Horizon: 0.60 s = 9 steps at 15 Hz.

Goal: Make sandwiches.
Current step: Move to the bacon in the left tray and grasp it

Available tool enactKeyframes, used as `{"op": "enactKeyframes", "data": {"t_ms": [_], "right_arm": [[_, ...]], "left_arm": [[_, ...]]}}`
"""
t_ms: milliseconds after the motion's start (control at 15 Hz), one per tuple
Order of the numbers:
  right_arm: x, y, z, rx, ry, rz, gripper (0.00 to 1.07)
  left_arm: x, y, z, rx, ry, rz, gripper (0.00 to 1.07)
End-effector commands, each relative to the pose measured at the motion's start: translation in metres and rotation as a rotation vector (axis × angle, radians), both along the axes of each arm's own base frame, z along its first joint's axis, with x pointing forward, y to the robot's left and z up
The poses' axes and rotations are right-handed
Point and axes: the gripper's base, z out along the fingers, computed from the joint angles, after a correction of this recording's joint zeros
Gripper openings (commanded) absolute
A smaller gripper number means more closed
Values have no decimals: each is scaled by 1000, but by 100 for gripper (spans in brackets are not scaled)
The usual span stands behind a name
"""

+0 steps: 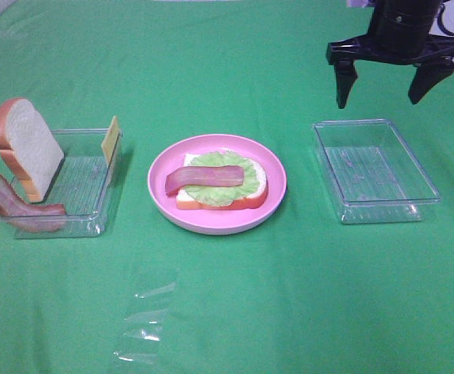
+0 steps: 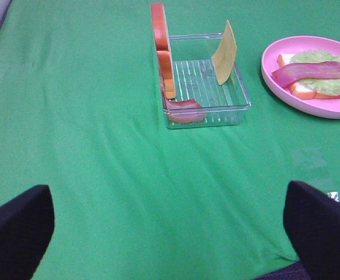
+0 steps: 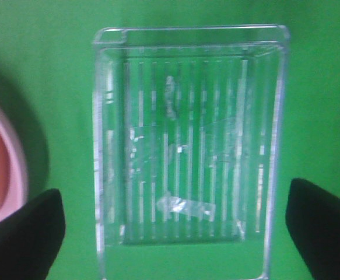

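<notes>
On the pink plate (image 1: 211,222) lies a bread slice (image 1: 220,204) topped with a lettuce leaf (image 1: 228,162) and a bacon strip (image 1: 203,178). The left clear tray (image 1: 63,226) holds a second bread slice (image 1: 32,148) leaning upright, another bacon strip (image 1: 20,206) and a yellow cheese square (image 1: 111,140) standing on edge. My right gripper (image 1: 380,100) hangs open and empty over the far side of the empty right tray (image 1: 382,210), which also shows under the right gripper (image 3: 172,233). My left gripper (image 2: 170,233) is open and empty, well short of the left tray (image 2: 207,114).
A green cloth covers the whole table. A crumpled bit of clear film (image 1: 145,323) lies on the cloth near the front edge. The plate's rim (image 3: 15,169) shows beside the right tray (image 3: 193,35) in the right wrist view.
</notes>
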Motion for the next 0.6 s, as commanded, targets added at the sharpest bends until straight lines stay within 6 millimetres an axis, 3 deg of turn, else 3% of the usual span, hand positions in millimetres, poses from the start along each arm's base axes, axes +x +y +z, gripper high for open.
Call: {"op": "enactKeyframes", "data": {"t_ms": [67,200,400,467,533,600], "right_arm": [[-13,-22,5,-20,115,-41,99],[-35,-22,11,-10,146,-43,99],[-105,-27,28,31,191,-60,99],[-120,-29,31,34,179,-67,99],[-149,-33,35,40,147,-78,99],[-215,-43,40,48,73,-89,99]], "left_arm": [[-2,-1,1,-13,-20,-1,100],[-2,-1,1,-13,-20,-1,100],[-2,-1,1,-13,-20,-1,100],[-2,-1,1,-13,-20,-1,100],[-2,-1,1,-13,-20,-1,100],[-2,-1,1,-13,-20,-1,100]]}}
